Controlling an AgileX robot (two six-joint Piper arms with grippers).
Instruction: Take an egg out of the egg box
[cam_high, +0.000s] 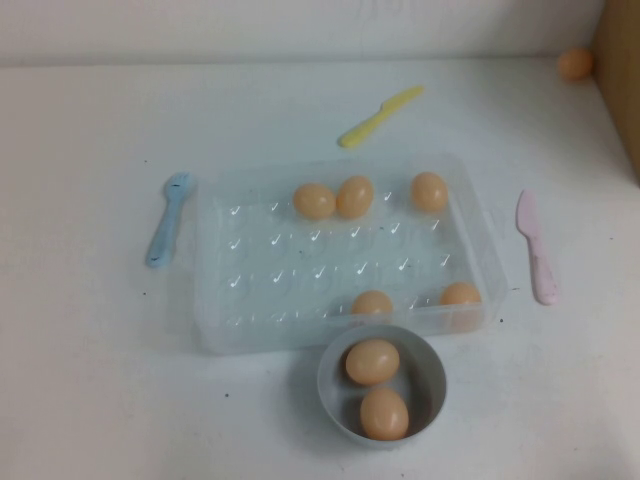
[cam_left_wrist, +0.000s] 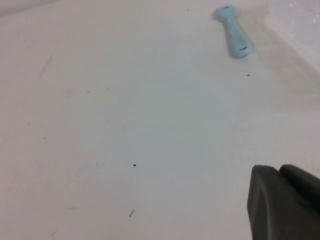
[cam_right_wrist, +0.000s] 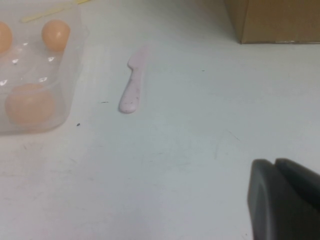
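The clear plastic egg box (cam_high: 215, 300) lies mid-table in the high view, with several pale orange eggs in it: three along its far row (cam_high: 354, 196) and two at its near right (cam_high: 460, 295). Neither arm shows in the high view. My left gripper (cam_left_wrist: 277, 170) hangs shut and empty over bare table to the left of the box, whose corner (cam_left_wrist: 300, 25) shows in the left wrist view. My right gripper (cam_right_wrist: 274, 162) hangs shut and empty over the table to the right of the box (cam_right_wrist: 70, 65), where three eggs (cam_right_wrist: 29, 104) show through the wall.
A small grey bowl (cam_high: 432, 385) with two eggs stands just in front of the box. A blue fork (cam_high: 168, 217) lies left of it, a pink knife (cam_high: 536, 247) right, and a yellow knife (cam_high: 378, 116) behind. A brown box (cam_high: 620, 70) and a loose egg (cam_high: 575, 64) sit at the far right.
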